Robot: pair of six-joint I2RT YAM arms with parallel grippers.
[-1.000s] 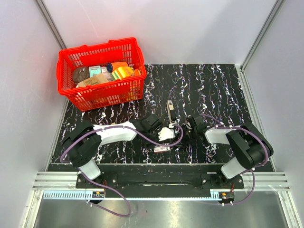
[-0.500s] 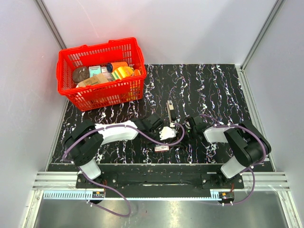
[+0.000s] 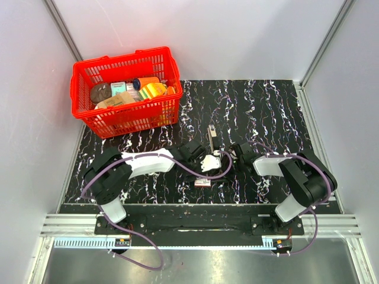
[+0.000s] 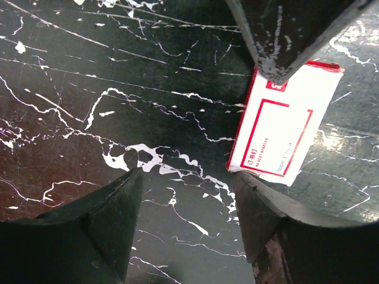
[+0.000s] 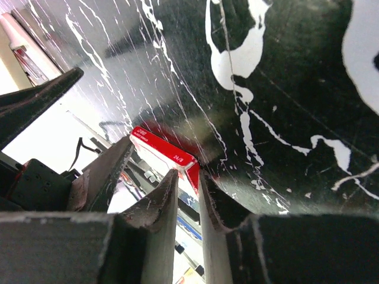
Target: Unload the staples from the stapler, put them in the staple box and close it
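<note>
Plainly, neither arm has the stapler (image 3: pixel 212 137) yet. It lies on the dark marbled desk (image 3: pixel 266 112) just beyond both wrists, a slim bar pointing away from the bases, and neither wrist view shows it. The left jaws stand well open with nothing between them, low over bare desk. A white box with red markings (image 4: pixel 284 124) lies just beside one of their fingers. The right jaws are parted only a sliver, hold nothing, and sit close to the desk facing that same box.

To my mind the step in hand is getting a grip on the stapler, so both arms should leave the box alone and reach farther out. One pair of jaws should clamp the body across its narrow width, near one end, and pin it steady. That leaves the opposite end free for the other pair to work the staple channel open. The right jaws would do well to open wider first. So small and light a bar will likely skid if nudged from one side.
</note>
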